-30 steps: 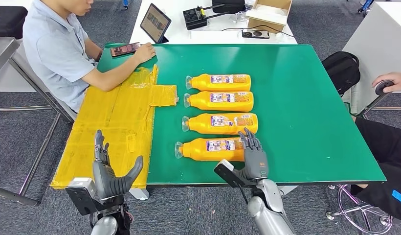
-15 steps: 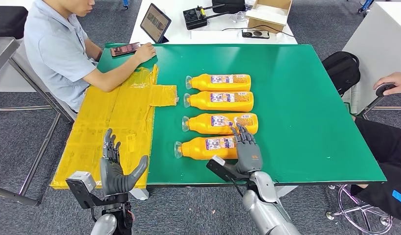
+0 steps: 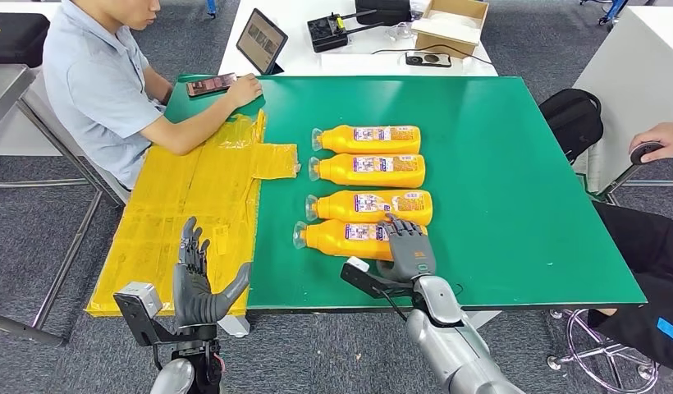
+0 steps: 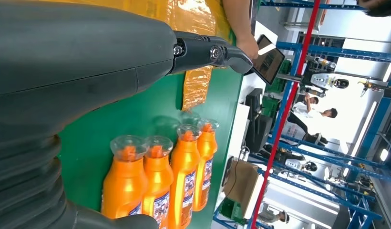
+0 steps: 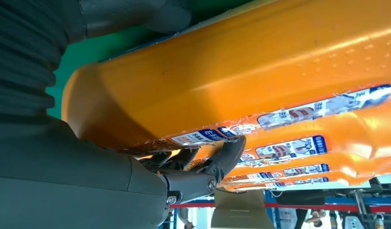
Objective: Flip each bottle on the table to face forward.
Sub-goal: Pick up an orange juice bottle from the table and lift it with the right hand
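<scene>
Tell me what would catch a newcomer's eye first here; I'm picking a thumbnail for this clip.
Four orange bottles lie side by side, caps to the left, in the middle of the green table. The right hand lies over the base end of the nearest bottle, fingers across it. A yellow sheet covers the table's left side, where a seated person leans an arm; the left hand is raised with its fingers apart.

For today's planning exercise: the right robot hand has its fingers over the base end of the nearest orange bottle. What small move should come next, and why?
Probably closing the right robot hand firmly around the nearest orange bottle, then rolling it. In the head view the fingers drape over its base end; the right wrist view shows them curling along its label edge, but a full grip is not clear. The left robot hand hangs open off the green table.
</scene>
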`<state>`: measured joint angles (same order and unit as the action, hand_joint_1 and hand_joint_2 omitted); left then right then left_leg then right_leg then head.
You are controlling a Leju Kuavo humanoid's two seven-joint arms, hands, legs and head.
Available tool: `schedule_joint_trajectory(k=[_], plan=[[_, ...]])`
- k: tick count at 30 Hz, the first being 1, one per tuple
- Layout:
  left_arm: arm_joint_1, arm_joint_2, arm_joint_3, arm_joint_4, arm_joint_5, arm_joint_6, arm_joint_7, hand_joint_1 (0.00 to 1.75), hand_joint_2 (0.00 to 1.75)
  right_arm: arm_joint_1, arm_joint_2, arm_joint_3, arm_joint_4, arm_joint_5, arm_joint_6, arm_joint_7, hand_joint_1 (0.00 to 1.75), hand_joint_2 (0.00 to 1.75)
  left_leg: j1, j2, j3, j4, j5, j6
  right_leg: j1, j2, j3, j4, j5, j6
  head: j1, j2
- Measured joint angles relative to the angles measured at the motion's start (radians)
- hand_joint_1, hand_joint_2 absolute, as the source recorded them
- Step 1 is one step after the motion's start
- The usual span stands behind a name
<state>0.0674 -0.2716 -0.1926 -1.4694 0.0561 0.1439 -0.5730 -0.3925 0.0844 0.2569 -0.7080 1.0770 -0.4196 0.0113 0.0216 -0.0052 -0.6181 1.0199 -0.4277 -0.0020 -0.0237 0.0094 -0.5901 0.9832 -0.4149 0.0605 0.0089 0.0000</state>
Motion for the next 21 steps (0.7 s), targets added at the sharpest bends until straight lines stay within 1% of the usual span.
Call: schedule_joint_trajectory(k=[6,8,10,12,17,19,21], plan=[[0.0,0.0,0.007,0.0,0.0,-0.002,0.004,0.0,1.75,-0.015,-0.001,0.008,0.014,-0.003,0.008,0.009,1.75,1.75,0.0,0.0,0.002,0.0,0.0,0.0,0.0,0.0,0.002,0.0,0.0,0.0,0.0,0.0],[0.0,0.0,0.008,0.0,0.0,-0.003,0.004,0.0,1.75,-0.017,-0.001,0.009,0.017,-0.018,0.009,-0.001,1.75,1.75,0.0,0.0,0.002,0.0,0.0,0.0,0.0,0.0,0.002,0.0,0.0,0.0,0.0,0.0],[0.0,0.0,0.008,0.0,-0.001,-0.004,0.004,0.0,1.75,-0.018,-0.002,0.008,0.018,-0.049,0.01,-0.029,1.75,1.75,0.0,0.0,0.002,0.0,0.0,0.0,0.0,0.0,0.002,0.0,0.0,0.0,0.0,0.0],[0.0,0.0,0.009,0.0,-0.002,-0.003,0.001,0.0,1.75,-0.017,-0.002,0.006,0.017,-0.111,0.016,-0.086,1.75,1.75,0.0,0.001,0.003,0.0,0.0,0.0,0.0,0.001,0.002,0.0,0.0,0.0,0.0,0.0],[-0.002,0.0,0.009,0.002,-0.001,0.008,-0.031,0.0,1.75,0.017,0.011,-0.007,-0.024,-0.355,0.058,-0.304,1.75,1.75,0.0,0.002,0.004,0.0,0.0,0.0,0.0,0.002,0.003,0.0,0.0,0.0,0.0,0.0],[-0.002,0.0,0.008,0.003,0.0,0.013,-0.04,0.0,1.75,0.039,0.019,-0.009,-0.049,-0.402,0.068,-0.346,1.75,1.75,0.0,0.002,0.004,0.0,0.0,0.0,0.0,0.002,0.002,0.0,0.0,0.0,0.0,0.0],[-0.003,0.0,0.007,0.004,0.0,0.014,-0.043,0.0,1.75,0.053,0.024,-0.01,-0.066,-0.416,0.071,-0.358,1.75,1.75,0.0,0.002,0.003,0.0,0.0,0.0,0.0,0.002,0.002,0.0,0.0,0.0,0.0,0.0]])
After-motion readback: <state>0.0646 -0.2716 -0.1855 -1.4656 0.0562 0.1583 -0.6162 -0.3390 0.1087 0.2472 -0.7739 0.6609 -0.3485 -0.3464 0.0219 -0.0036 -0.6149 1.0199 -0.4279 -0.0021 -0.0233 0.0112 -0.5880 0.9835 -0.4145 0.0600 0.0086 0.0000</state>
